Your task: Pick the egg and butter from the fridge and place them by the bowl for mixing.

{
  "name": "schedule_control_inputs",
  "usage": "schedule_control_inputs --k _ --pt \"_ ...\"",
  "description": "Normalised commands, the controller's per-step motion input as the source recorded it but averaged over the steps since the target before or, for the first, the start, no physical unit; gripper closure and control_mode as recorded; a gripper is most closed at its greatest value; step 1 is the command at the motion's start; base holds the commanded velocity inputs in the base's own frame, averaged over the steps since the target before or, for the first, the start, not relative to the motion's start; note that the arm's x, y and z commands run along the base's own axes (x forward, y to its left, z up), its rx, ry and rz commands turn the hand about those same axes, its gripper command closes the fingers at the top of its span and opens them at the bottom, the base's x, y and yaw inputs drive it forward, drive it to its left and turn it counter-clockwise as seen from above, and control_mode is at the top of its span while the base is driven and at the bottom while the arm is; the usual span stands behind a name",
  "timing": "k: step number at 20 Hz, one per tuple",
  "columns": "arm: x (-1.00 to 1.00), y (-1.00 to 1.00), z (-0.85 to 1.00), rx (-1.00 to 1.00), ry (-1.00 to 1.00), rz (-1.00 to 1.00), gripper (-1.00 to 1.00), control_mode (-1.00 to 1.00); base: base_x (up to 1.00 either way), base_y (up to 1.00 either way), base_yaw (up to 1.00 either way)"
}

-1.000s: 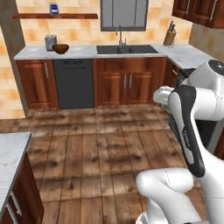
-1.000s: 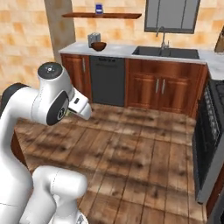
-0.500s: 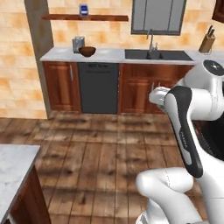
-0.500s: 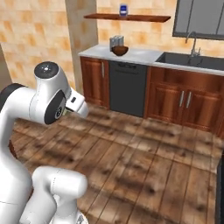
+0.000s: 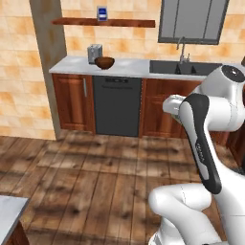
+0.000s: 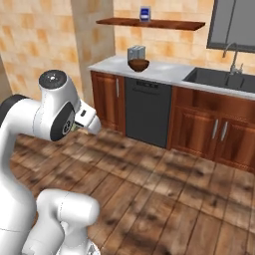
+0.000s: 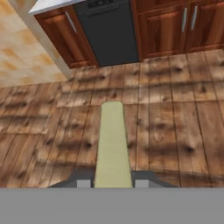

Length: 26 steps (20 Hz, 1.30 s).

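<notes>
Camera swung left; one bowl (image 5: pixel 104 62), one toaster (image 5: pixel 94 53), tool (image 7: pixel 113 181) gripping one butter stick (image 7: pixel 113 144).

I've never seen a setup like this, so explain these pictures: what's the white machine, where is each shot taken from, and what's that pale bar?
The white machine is a robot arm on a driving base, in a simulated kitchen. Two cameras ride behind it, left and right, looking forward. The third sits on its hand, looking down at the wooden floor. On the counter stand a bowl and a toaster, beside a sink. The gripper is shut on a pale yellow stick, probably the butter.
</notes>
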Motion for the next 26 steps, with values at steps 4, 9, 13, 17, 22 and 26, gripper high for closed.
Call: schedule_control_inputs --k 4,9,13,17,22,26 --pt "0.00 0.00 0.00 0.00 0.00 0.00 1.00 1.00 0.90 -0.09 0.20" --pt "0.00 0.00 0.00 0.00 0.00 0.00 1.00 1.00 0.90 -0.09 0.19" --pt "0.00 0.00 0.00 0.00 0.00 0.00 1.00 1.00 0.90 -0.11 0.16" --pt "0.00 0.00 0.00 0.00 0.00 0.00 1.00 1.00 0.94 -0.06 0.06" --pt "0.00 0.00 0.00 0.00 0.00 0.00 1.00 1.00 0.94 0.05 -0.02" --pt "0.00 0.00 0.00 0.00 0.00 0.00 1.00 1.00 0.92 0.27 -0.11"
